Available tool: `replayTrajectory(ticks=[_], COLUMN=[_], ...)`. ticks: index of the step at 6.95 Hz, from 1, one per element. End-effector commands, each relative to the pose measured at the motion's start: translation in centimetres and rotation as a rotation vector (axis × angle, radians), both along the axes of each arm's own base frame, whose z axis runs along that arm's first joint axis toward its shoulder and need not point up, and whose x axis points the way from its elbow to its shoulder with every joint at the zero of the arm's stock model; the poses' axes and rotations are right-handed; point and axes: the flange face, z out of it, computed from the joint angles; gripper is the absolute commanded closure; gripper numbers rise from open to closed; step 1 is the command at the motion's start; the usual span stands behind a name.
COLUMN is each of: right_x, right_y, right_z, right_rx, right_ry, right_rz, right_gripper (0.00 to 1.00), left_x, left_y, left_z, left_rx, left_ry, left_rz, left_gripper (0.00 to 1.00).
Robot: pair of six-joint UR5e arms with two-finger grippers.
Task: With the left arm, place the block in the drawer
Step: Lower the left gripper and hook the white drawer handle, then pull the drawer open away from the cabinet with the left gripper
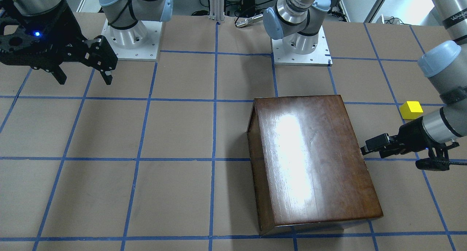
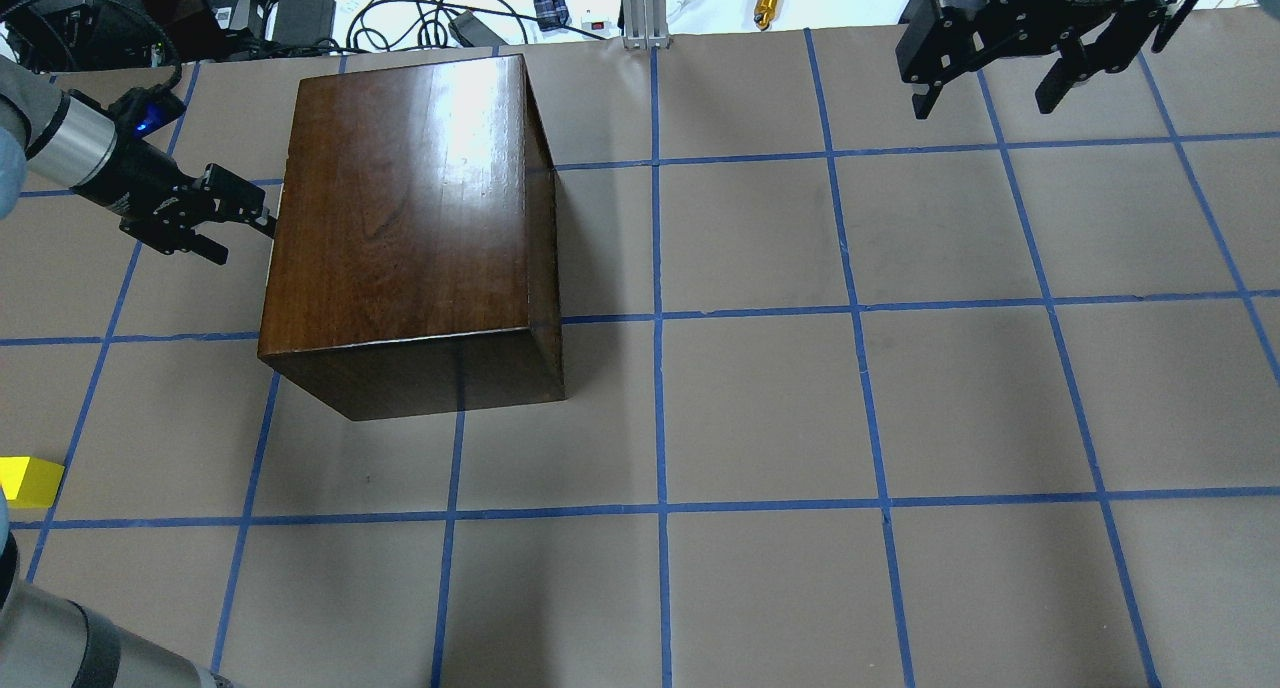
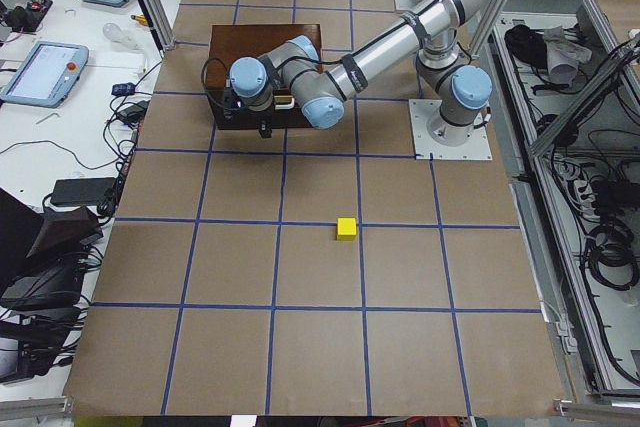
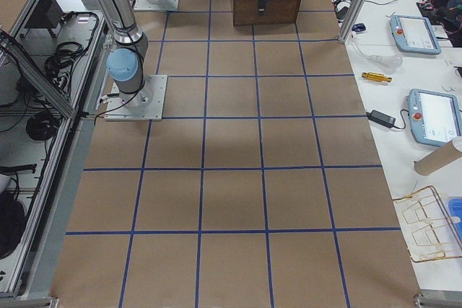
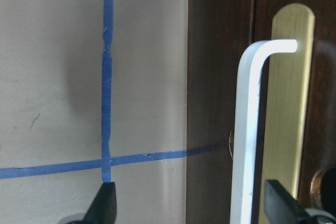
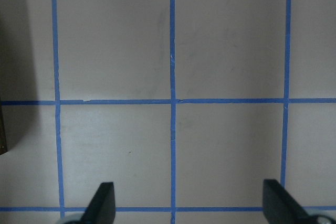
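Bright, even light from above leaves a white glare streak on the glossy cabinet [image 1: 310, 156] top and soft grey shadows on the table [image 1: 175, 130], while the left wrist view blurs close up at the metal pull [image 5: 247, 129].

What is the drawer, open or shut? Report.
Shut: the drawer does not stick out of the cabinet on the left gripper's side.

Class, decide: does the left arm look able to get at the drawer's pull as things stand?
Probably yes: the left gripper hangs at the cabinet front, its open fingers either side of the pull, nothing between.
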Motion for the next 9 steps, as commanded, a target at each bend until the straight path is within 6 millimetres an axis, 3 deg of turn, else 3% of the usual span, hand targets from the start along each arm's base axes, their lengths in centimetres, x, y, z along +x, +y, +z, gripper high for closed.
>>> replayTrajectory(ticks=[1,4,9], right_x=[-0.1,0.0,0.0], right_y=[0.0,0.0,0.0], right_z=[0.0,0.0,0.0], right_rx=[-0.001,0.001,0.001], right_ry=[0.000,-0.001,-0.001], right_rz=[-0.001,-0.001,0.000], right_gripper=[0.00,0.00,0.00], left_x=[0.0,0.0,0.9], left_y=[-0.1,-0.6,-0.8], left_z=[-1.0,-2.3,-1.6], left_rx=[0.005,0.014,-0.001], left_ry=[0.013,0.044,-0.037], left_rz=[-0.016,-0.010,-0.031], left_gripper=[0.01,0.01,0.00])
